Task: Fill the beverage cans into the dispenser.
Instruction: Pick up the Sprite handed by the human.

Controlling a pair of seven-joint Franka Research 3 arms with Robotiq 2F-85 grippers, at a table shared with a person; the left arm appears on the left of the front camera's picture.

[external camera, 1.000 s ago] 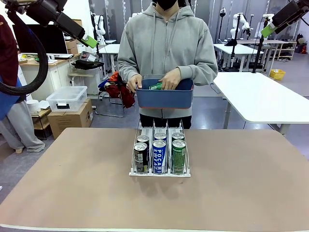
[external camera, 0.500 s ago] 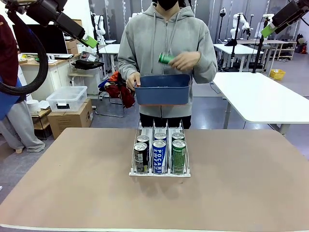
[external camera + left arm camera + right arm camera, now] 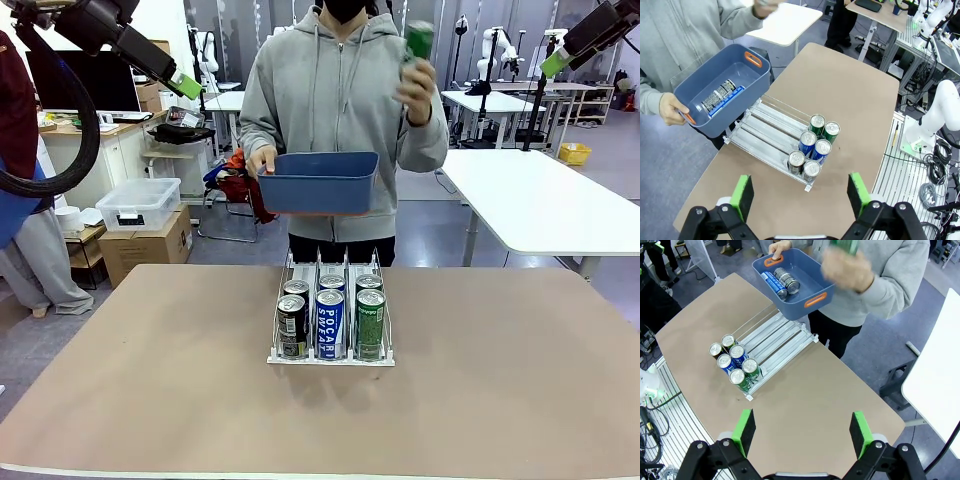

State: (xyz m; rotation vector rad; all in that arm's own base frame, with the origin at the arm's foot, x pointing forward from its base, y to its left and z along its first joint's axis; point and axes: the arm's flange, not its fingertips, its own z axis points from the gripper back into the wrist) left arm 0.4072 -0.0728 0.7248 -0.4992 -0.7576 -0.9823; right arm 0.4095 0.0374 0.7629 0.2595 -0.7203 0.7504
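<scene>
The left hand and right hand hang high over the counter, both spread wide and empty. Six cans stand at the near end of the rack, mid-counter. The person holds a green can raised above the blue bin. It probably goes next into the far end of the rack's right lane.

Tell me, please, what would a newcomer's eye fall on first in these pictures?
First comes the person across the table, with one hand holding a green can raised high and the other gripping a blue bin with loose cans lying in it. Next comes the clear dispenser in the middle of the table, with six cans standing at its near end: black, blue and green pairs.
</scene>
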